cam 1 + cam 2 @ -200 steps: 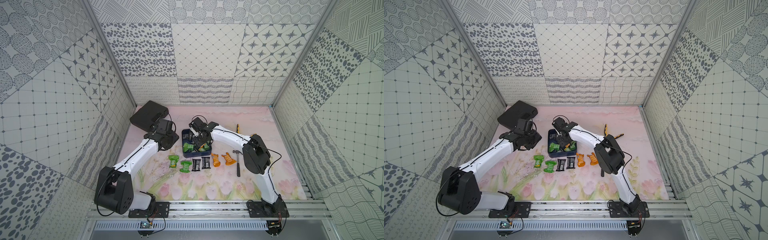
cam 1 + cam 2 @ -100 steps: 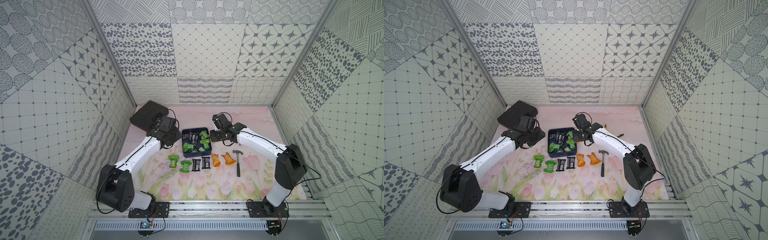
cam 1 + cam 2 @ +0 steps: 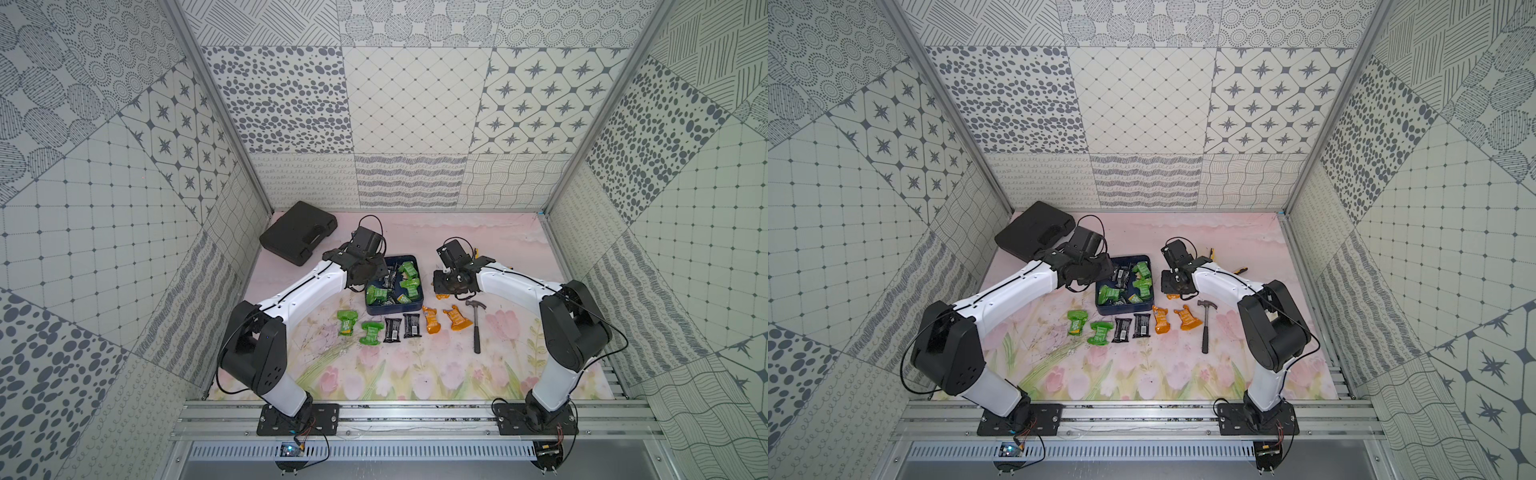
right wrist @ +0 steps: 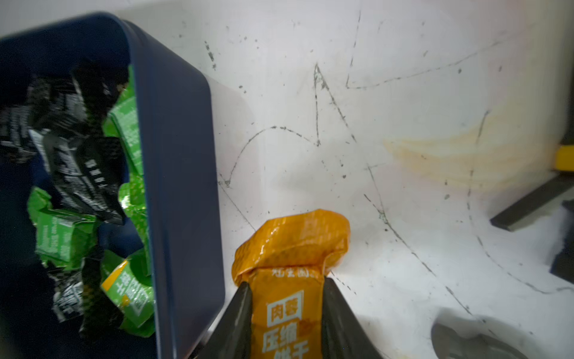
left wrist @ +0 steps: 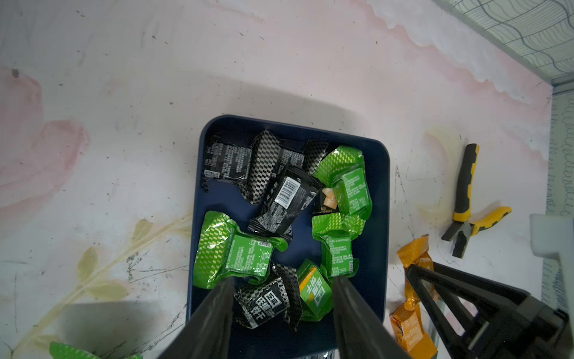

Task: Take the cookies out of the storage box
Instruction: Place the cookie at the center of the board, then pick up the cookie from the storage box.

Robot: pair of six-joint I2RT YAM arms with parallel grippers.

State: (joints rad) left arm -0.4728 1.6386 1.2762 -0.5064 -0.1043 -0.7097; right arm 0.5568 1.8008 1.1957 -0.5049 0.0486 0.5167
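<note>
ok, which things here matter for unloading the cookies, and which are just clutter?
In play: storage box; boxed cookies; unloaded cookies in a row; orange cookie held by right gripper; left gripper, open over the box.
Lying about: hammer; pliers; black case.

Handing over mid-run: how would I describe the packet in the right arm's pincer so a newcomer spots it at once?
Find the dark blue tin in the middle of the pink mat. Just outside its wall, on the hammer side, the right pincer clamps an orange packet. Unlike the two loose orange packets in the front row, this one is gripped.
</note>
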